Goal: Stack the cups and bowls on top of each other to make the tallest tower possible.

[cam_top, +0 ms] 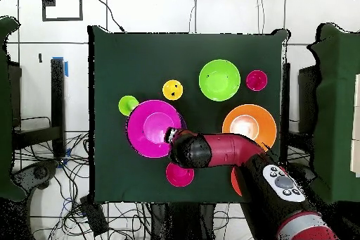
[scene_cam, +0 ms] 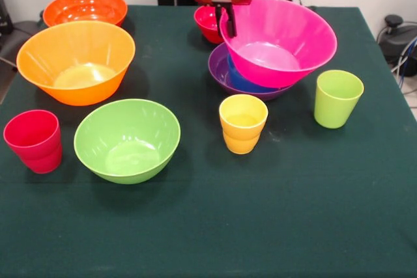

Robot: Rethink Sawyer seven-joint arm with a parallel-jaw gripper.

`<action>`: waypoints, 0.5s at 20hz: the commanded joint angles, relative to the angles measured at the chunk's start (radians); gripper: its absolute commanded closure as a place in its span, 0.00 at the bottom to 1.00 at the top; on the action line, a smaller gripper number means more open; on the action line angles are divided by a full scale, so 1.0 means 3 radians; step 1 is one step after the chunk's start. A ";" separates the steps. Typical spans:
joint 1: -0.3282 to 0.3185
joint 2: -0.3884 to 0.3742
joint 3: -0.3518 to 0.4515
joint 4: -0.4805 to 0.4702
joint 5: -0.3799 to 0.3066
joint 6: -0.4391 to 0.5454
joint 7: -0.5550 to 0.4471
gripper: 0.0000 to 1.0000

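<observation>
The large pink bowl [scene_cam: 280, 40] [cam_top: 155, 128] is held tilted over the small blue bowl [scene_cam: 247, 83], which is nested in the purple bowl [scene_cam: 225, 73]; this is the tower. My gripper [scene_cam: 230, 30] [cam_top: 171, 137] is shut on the pink bowl's far-left rim, with one dark finger [scene_cam: 229, 17] showing outside the rim. The small red bowl [scene_cam: 208, 23] [cam_top: 179, 174] stands just behind the tower. The yellow cup [scene_cam: 242, 124] [cam_top: 172, 90] and the lime green cup [scene_cam: 337, 98] [cam_top: 128, 105] stand in front of the tower. The red cup [scene_cam: 34, 141] [cam_top: 256, 79] stands at the front left.
The light orange bowl [scene_cam: 76, 61] [cam_top: 247, 126], the red-orange bowl [scene_cam: 85, 8] and the lime green bowl [scene_cam: 127, 140] [cam_top: 219, 79] stand on the left half of the green table [scene_cam: 260, 226]. The arm [cam_top: 225, 151] covers most of the red-orange bowl in the overhead view.
</observation>
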 commanded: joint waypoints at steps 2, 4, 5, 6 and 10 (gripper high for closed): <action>-0.0133 0.0275 -0.0018 -0.0255 -0.0408 -0.0176 -0.0215 1.00; -0.0183 0.0267 0.0013 -0.0254 -0.0416 -0.0138 -0.0263 1.00; -0.0207 0.0264 0.0028 -0.0255 -0.0420 -0.0118 -0.0286 1.00; -0.0235 0.0252 0.0046 -0.0253 -0.0423 -0.0089 -0.0314 1.00; -0.0321 0.0218 0.0082 -0.0264 -0.0457 0.0034 -0.0412 1.00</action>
